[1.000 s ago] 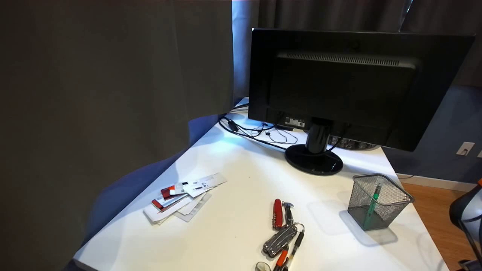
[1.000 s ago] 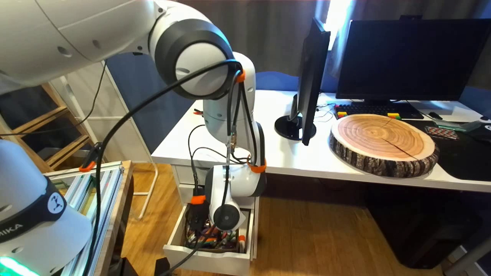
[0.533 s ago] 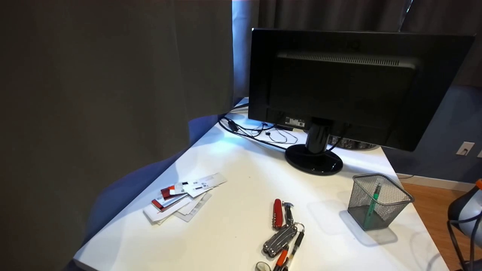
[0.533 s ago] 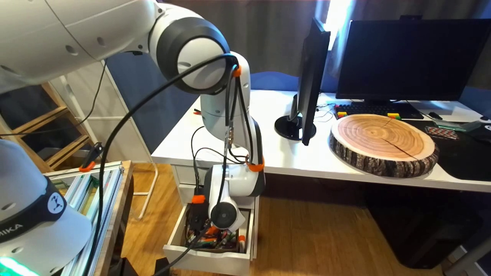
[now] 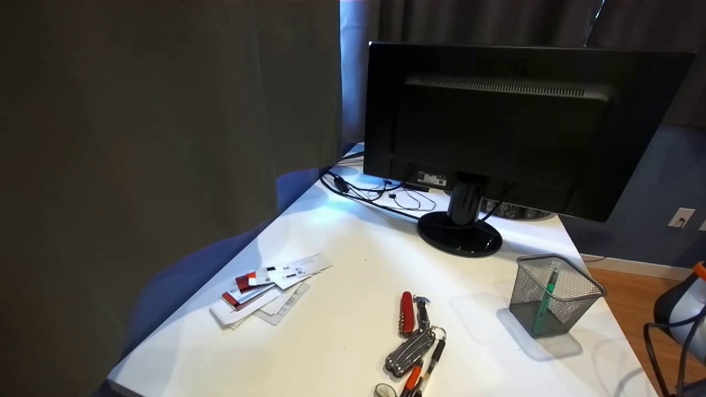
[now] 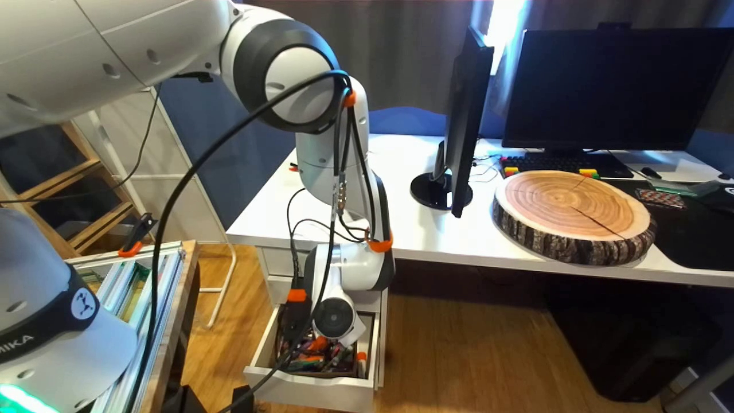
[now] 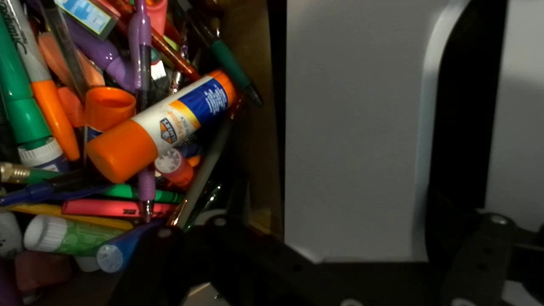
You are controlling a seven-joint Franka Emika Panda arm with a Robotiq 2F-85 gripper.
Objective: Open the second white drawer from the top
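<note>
Standing at the far left of an exterior view, the base [image 6: 69, 355] props the arm [image 6: 292, 64] out so that its end hangs low before the desk [image 6: 427, 232]. A clamp [image 6: 137, 234] sits on the bench [image 6: 182, 287]; what it pins I cannot tell. Orange ties [image 6: 380, 245] hold the cable [image 6: 157, 246] to the arm, likely against snagging. Further right is the pulled-out drawer [image 6: 318, 393], full of pens [image 7: 140, 34]. The top drawer [image 6: 276, 262] and the second drawer [image 6: 280, 290], the task's own, show above it and look closed, so I judge the pulled-out one the third.

In the wrist view the pens come first, then a white front [image 7: 352, 127], likely the second drawer's, with a dark cutout [image 7: 463, 127] that would serve as its pull, then another front [image 7: 518, 119], likely the top drawer's. The gripper [image 7: 358, 221] has its fingers [image 7: 486, 255] wide apart, holding nothing; one lies by the cutout's end, perhaps placed so as to hook it, though whether it touches I cannot tell.

Of writing, the base reads "MIKA", clipped by the frame's edge, presumably from Emika. In the drawer, a grey marker [image 7: 36, 61] bears script too skewed to read surely, the glue stick [image 7: 163, 125] says Elmer's, and the lettering on a pink pen [image 7: 97, 207] is too small.
</note>
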